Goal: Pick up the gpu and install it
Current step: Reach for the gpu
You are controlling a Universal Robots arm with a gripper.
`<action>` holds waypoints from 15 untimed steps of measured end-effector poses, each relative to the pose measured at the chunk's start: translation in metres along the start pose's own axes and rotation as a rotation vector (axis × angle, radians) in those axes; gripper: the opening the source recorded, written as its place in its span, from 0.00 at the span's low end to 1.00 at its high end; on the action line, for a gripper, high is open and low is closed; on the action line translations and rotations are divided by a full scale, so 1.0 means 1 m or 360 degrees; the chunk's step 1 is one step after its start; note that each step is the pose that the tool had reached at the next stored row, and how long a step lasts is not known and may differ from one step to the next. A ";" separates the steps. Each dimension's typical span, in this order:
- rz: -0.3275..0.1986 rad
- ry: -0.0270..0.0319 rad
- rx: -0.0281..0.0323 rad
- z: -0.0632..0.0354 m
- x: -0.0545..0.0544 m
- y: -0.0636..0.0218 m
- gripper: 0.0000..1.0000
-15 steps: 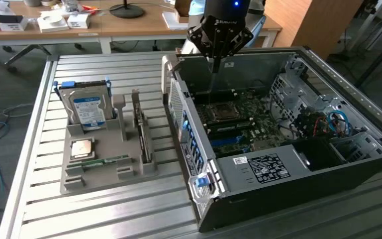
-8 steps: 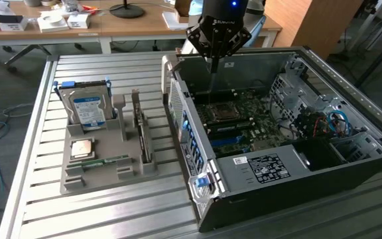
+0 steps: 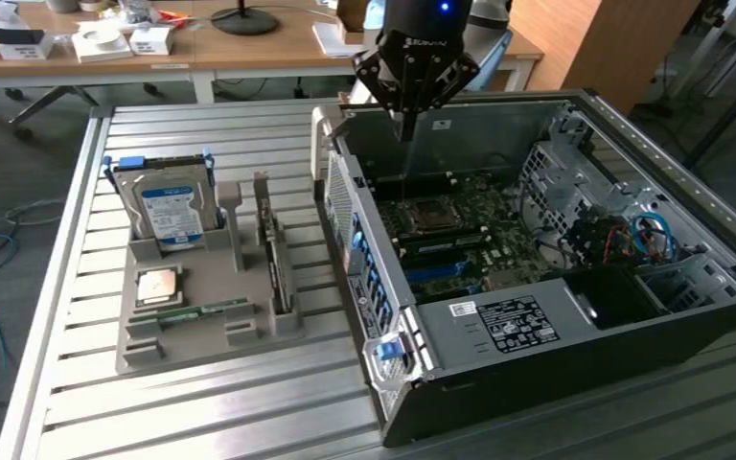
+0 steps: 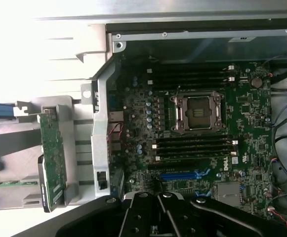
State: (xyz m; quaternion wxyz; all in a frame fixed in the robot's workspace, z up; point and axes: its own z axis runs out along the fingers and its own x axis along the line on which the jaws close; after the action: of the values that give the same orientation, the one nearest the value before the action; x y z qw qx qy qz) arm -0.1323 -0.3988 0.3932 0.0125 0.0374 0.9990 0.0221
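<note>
The gripper (image 3: 405, 125) hangs with its fingers pressed together and nothing between them, tips pointing down into the open computer case (image 3: 496, 326). Straight below the fingers lies the green motherboard (image 4: 192, 148), and the blue slot (image 4: 187, 175) is the part of it closest to the fingertips in the wrist view. A little farther out from them sits the square metal processor socket (image 4: 197, 112), with rows of dark memory slots on either side of it. Beyond the case wall, well apart from the fingers and toward the exterior view's left, a grey holder (image 3: 195, 335) rests on the slatted metal table (image 3: 215, 402). The graphics card (image 3: 269, 249) stands on edge in a slot of that holder, untouched, on the side nearest the case. Farther from the fingers, the same holder carries a hard drive (image 3: 170, 213) standing upright, a processor chip (image 3: 160, 285) lying flat and a narrow memory stick (image 3: 189, 311). Farthest off, behind the arm, stands a wooden desk (image 3: 215, 53) with small boxes on it.
</note>
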 end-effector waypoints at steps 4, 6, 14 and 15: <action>0.0000 0.00000 0.00000 -0.0001 0.003 -0.0002 0.11; 0.0000 -0.00001 0.00000 -0.0001 0.004 -0.0003 0.11; 0.0000 0.00000 0.00000 -0.0003 0.010 -0.0008 0.11; 0.0000 -0.00001 0.00000 -0.0003 0.011 -0.0008 0.11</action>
State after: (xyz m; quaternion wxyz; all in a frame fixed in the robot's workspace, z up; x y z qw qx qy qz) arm -0.1436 -0.3988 0.3932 0.0125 0.0374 0.9990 0.0221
